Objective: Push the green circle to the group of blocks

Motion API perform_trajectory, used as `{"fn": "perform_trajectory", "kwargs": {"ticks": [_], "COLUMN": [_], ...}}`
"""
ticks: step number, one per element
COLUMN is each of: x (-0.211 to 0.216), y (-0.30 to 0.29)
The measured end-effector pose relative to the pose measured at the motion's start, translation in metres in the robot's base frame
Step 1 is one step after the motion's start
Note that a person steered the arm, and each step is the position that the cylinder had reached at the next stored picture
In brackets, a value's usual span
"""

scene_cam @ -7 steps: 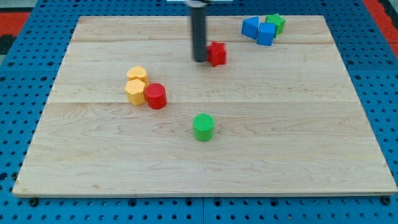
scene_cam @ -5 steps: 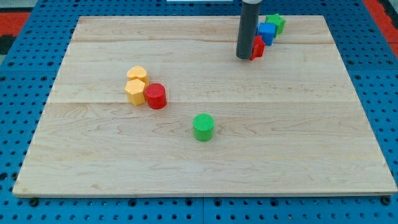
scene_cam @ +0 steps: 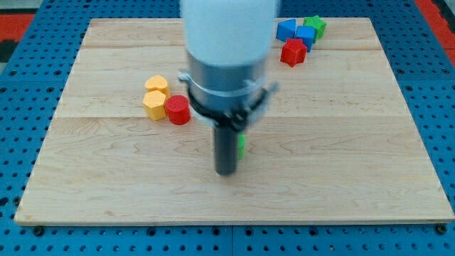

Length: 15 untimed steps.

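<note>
The green circle (scene_cam: 242,146) lies near the board's middle and is almost wholly hidden behind my rod; only a green sliver shows at the rod's right side. My tip (scene_cam: 226,171) rests on the board just below and left of it, touching or nearly so. A group of blocks sits at the view's top right: a red block (scene_cam: 292,52), two blue blocks (scene_cam: 286,29) (scene_cam: 306,35) and a green block (scene_cam: 315,25).
A yellow heart block, a yellow hexagon block and a red cylinder (scene_cam: 178,109) cluster at the view's left of centre. The arm's large body (scene_cam: 226,50) covers the board's upper middle. The wooden board (scene_cam: 341,156) lies on a blue pegboard.
The red block was pushed right to the blue and green blocks. My rod then swung from the top right down to the board's middle, beside the green circle.
</note>
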<state>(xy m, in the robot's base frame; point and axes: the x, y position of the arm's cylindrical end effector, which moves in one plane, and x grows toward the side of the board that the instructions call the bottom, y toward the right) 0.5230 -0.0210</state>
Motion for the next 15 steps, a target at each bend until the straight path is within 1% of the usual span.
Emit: {"fn": "perform_trajectory", "kwargs": {"ticks": [1,2,3,5,11,12,13,14,15], "x": [-0.025,-0.026,-0.030,-0.030,-0.032,-0.042,-0.076,-0.066,-0.007], "y": [0.043,0.073,0.088,0.100,0.102,0.102,0.105,0.100,0.091]}}
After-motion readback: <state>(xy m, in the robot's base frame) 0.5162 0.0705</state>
